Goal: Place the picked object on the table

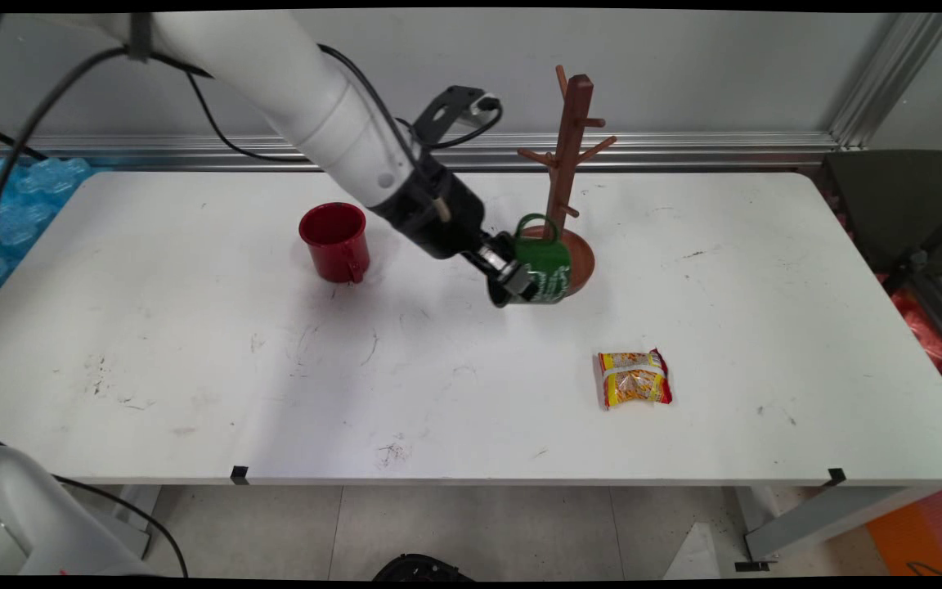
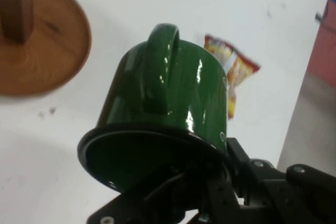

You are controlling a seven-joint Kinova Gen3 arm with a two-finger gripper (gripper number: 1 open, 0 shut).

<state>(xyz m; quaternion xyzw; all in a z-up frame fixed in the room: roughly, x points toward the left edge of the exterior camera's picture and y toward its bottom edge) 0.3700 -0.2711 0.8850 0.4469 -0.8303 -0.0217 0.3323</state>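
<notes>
We held the green mug by its rim, gripper jaws clamped on it, handle up, beside the wooden mug tree; none of its pegs carried it.

White lettering on the green mug is unreadable; snack packet print illegible.

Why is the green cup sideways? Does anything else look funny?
The gripper holds the green cup by its rim, tipped on its side beside the wooden stand. The red cup stands upright; the snack packet lies flat.
</notes>
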